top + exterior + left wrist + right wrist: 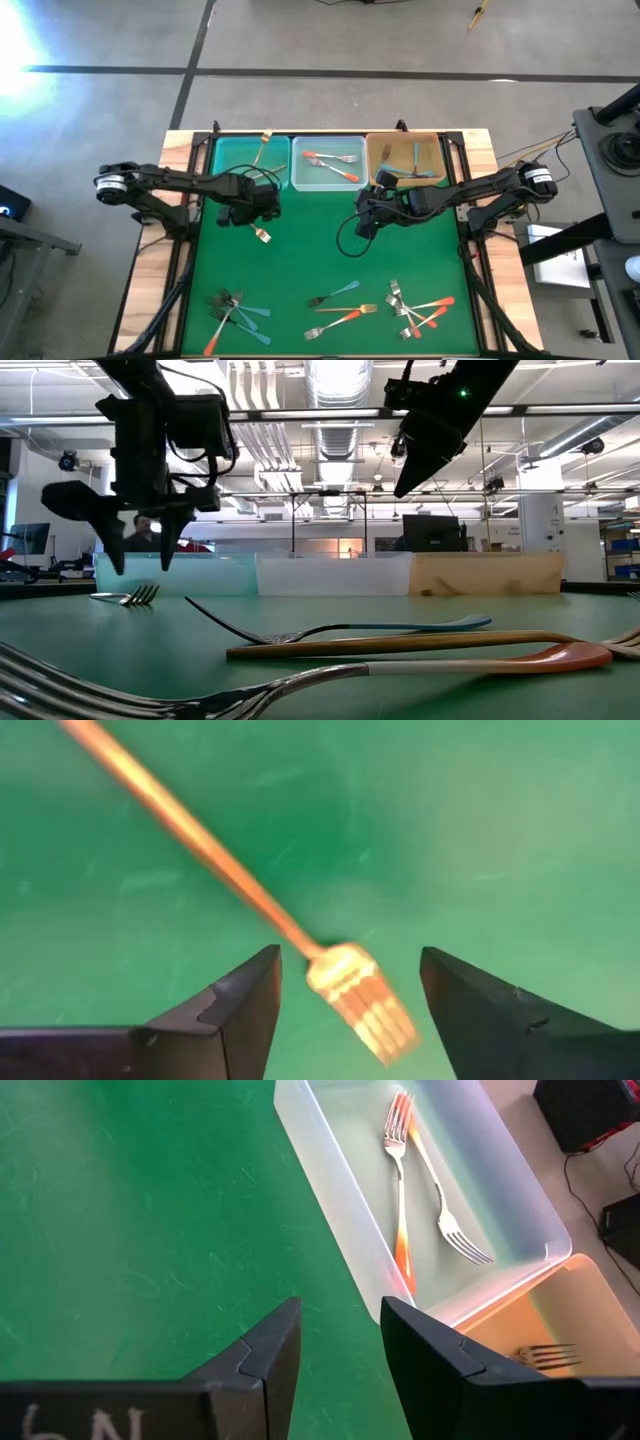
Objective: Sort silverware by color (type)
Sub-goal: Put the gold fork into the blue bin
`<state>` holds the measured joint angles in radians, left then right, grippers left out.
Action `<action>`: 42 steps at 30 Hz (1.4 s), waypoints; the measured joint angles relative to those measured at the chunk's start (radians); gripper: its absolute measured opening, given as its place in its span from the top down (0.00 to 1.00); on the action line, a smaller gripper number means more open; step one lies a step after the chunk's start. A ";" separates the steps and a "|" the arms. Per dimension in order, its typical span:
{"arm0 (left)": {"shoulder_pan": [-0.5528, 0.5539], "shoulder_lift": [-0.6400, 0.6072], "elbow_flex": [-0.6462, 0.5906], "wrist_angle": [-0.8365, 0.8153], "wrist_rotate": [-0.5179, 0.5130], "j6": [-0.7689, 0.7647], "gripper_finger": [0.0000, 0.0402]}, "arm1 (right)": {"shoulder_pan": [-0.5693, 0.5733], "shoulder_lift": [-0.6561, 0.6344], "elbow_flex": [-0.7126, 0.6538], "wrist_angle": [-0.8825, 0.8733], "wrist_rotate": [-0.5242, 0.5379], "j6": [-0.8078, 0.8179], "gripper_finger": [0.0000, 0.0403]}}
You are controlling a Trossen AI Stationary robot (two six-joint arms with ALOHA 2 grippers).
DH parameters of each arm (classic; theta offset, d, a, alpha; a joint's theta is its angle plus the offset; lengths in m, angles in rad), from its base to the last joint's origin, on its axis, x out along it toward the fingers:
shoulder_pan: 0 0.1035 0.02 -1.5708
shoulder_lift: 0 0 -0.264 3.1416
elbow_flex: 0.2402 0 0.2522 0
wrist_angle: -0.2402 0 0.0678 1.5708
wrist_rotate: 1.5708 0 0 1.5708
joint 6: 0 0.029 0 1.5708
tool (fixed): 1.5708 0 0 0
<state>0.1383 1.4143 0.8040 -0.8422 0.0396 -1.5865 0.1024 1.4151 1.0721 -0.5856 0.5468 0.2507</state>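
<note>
Left gripper (345, 995) hangs above the mat just short of the teal bin (232, 152), fingers spread; the gold fork (352, 990) lies between them, ungripped, tines on the green mat (300, 250). Your risk: closing off-centre skids it or tips it askew. Right gripper (340, 1345) waits in front of the clear bin (345, 1245), fingers apart, empty. Remaining forks (415, 305) lie along the near edge.
</note>
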 joint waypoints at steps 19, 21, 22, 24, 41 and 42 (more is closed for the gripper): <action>0.000 0.000 -0.032 -0.008 0.074 -0.498 0.35 | 0.000 0.000 0.000 0.000 0.000 0.000 0.67; 0.000 0.000 -0.040 0.009 0.021 -0.540 0.35 | 0.000 0.000 0.000 0.000 0.000 0.000 0.67; 0.000 0.000 -0.043 0.017 -0.011 -0.555 0.35 | 0.000 0.000 0.000 0.000 0.000 0.000 0.67; 0.000 0.000 -0.054 0.030 -0.054 -0.586 0.35 | 0.000 0.000 0.000 0.000 0.000 0.000 0.67; -0.001 -0.004 -0.176 0.165 -0.065 -0.614 0.48 | 0.000 0.000 0.000 0.000 0.000 0.000 0.67; -0.001 -0.003 -0.176 0.163 -0.065 -0.615 0.53 | 0.000 0.000 0.000 0.000 0.000 0.000 0.67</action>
<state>0.1375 1.4109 0.6277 -0.6792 -0.0257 -2.2013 0.1021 1.4151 1.0721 -0.5855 0.5468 0.2508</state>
